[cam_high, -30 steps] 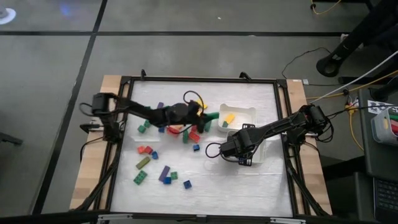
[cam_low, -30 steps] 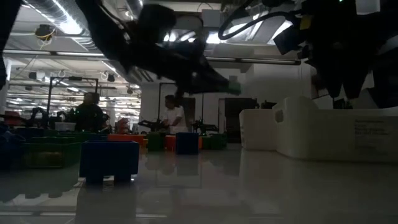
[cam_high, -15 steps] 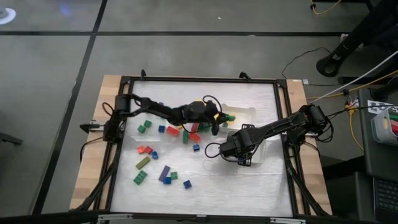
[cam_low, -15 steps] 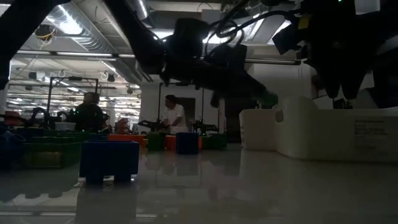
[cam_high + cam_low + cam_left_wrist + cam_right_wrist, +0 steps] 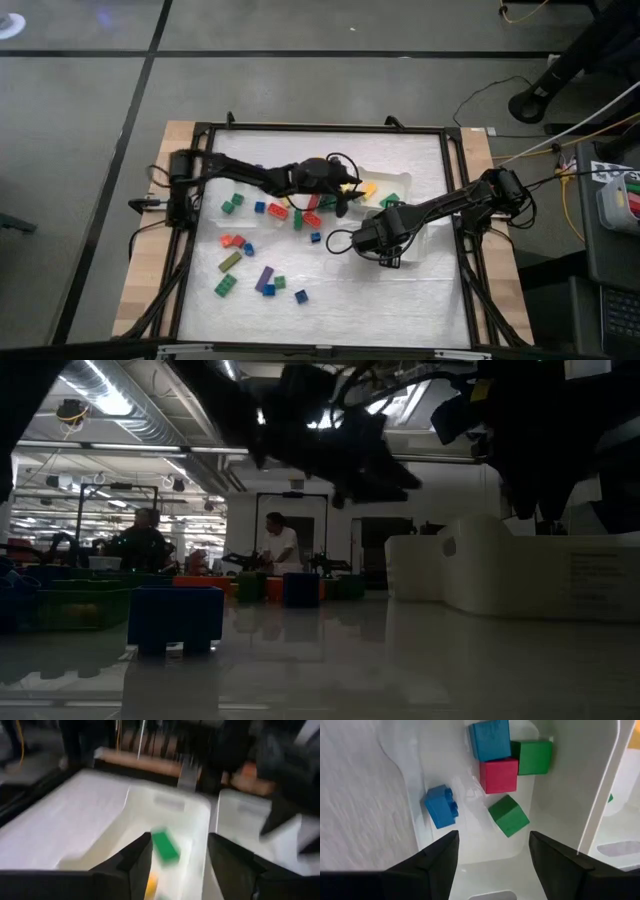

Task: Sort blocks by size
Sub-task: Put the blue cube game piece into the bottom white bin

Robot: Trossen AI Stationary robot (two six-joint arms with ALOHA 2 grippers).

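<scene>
A green block [image 5: 165, 846] is motion-blurred in the left wrist view. In the low view, both arms are dark silhouettes, cut off above.

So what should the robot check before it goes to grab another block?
1. Left gripper open over the far white tray: ok.
2. Green bar block out of its fingers, dropping into that tray: ok; landed, cannot tell.
3. Right gripper open and empty over the near tray: ok.
4. Small cubes in the near tray, like the red cube: ok.
5. Loose blocks left on the table, like the purple bar: not ok.
</scene>
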